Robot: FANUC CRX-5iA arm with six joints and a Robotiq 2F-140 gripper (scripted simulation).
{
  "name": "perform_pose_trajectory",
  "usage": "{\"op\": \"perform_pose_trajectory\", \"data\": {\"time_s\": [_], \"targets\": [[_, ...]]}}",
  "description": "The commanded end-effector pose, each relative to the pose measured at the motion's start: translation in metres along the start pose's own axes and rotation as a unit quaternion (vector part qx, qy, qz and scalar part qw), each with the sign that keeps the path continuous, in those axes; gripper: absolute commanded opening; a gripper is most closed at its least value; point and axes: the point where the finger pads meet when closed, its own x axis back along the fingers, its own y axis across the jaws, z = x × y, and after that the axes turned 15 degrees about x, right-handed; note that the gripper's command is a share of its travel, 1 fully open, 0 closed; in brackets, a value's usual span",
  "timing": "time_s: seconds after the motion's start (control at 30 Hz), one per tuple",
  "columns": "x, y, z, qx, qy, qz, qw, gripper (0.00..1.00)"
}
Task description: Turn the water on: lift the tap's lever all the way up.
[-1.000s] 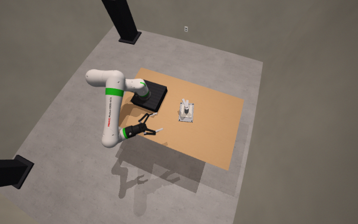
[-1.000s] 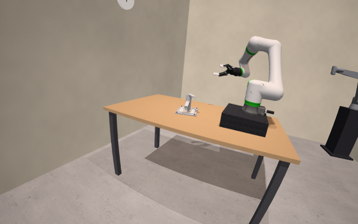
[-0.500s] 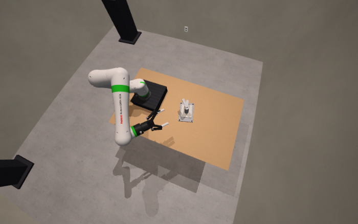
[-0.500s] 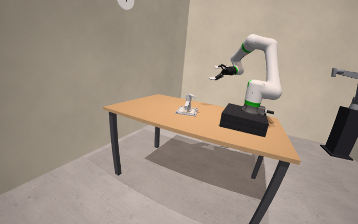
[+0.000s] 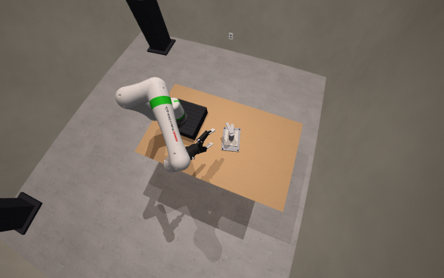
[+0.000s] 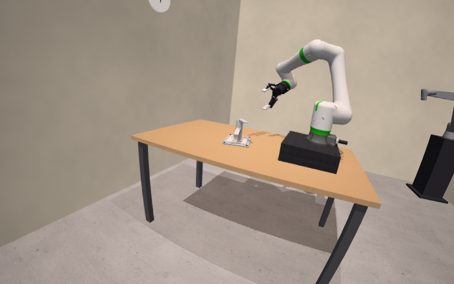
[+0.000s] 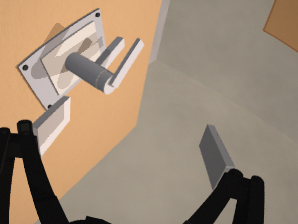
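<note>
The tap (image 5: 231,137) stands on a pale square base plate on the wooden table; it also shows in the exterior view (image 6: 238,133) and the wrist view (image 7: 93,66). It has a grey post with a lever and spout at its top (image 7: 123,62). My gripper (image 5: 210,137) hangs in the air well above the table, off to one side of the tap, with its fingers wide open and nothing between them. It also shows in the exterior view (image 6: 266,97) and the wrist view (image 7: 133,136).
My arm is mounted on a black block (image 6: 309,151) at one end of the table (image 6: 254,157). Black stands (image 5: 153,26) are on the floor around the table, and another (image 6: 433,167) is at the right.
</note>
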Motion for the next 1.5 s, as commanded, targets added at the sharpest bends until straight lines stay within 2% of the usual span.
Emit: {"op": "perform_pose_trajectory", "data": {"time_s": [0.0,0.07,0.1,0.3,0.33,0.37,0.43,0.47,0.53,0.57,0.63,0.67,0.7,0.77,0.8,0.87,0.9,0.93,0.97,1.03,1.07,1.1,1.13,1.2,1.23,1.3,1.37,1.47], "targets": [[-0.028,0.000,0.010,-0.057,0.056,0.025,0.997,1.00],[-0.028,0.000,0.010,-0.057,0.056,0.025,0.997,1.00],[-0.044,0.000,0.018,-0.090,0.088,0.047,0.991,1.00],[-0.069,0.001,0.031,-0.143,0.140,0.096,0.975,1.00],[-0.069,0.001,0.031,-0.143,0.140,0.096,0.975,1.00],[-0.079,0.001,0.036,-0.163,0.159,0.121,0.966,1.00],[-0.082,0.001,0.038,-0.170,0.165,0.129,0.963,1.00],[-0.090,0.001,0.042,-0.187,0.180,0.154,0.953,1.00],[-0.093,0.001,0.043,-0.194,0.186,0.165,0.949,1.00],[-0.100,0.001,0.046,-0.208,0.197,0.191,0.939,1.00],[-0.100,0.001,0.046,-0.208,0.197,0.191,0.939,1.00],[-0.109,0.002,0.050,-0.225,0.209,0.228,0.924,1.00],[-0.112,0.002,0.050,-0.229,0.211,0.239,0.920,1.00],[-0.112,0.002,0.051,-0.230,0.212,0.240,0.919,1.00],[-0.120,0.003,0.052,-0.242,0.217,0.277,0.904,1.00],[-0.120,0.003,0.052,-0.242,0.217,0.277,0.904,1.00],[-0.128,0.005,0.052,-0.251,0.217,0.313,0.890,1.00],[-0.128,0.005,0.052,-0.251,0.217,0.313,0.890,1.00],[-0.134,0.007,0.051,-0.257,0.215,0.340,0.879,1.00],[-0.136,0.007,0.050,-0.258,0.214,0.346,0.877,1.00],[-0.143,0.010,0.048,-0.261,0.207,0.377,0.865,1.00],[-0.143,0.010,0.048,-0.261,0.207,0.377,0.865,1.00],[-0.150,0.014,0.044,-0.263,0.197,0.403,0.854,1.00],[-0.150,0.014,0.044,-0.263,0.197,0.403,0.854,1.00],[-0.157,0.018,0.040,-0.263,0.185,0.427,0.845,1.00],[-0.157,0.019,0.040,-0.263,0.185,0.428,0.845,1.00],[-0.170,0.028,0.031,-0.259,0.159,0.465,0.831,1.00],[-0.177,0.034,0.027,-0.257,0.145,0.479,0.827,1.00]]}}
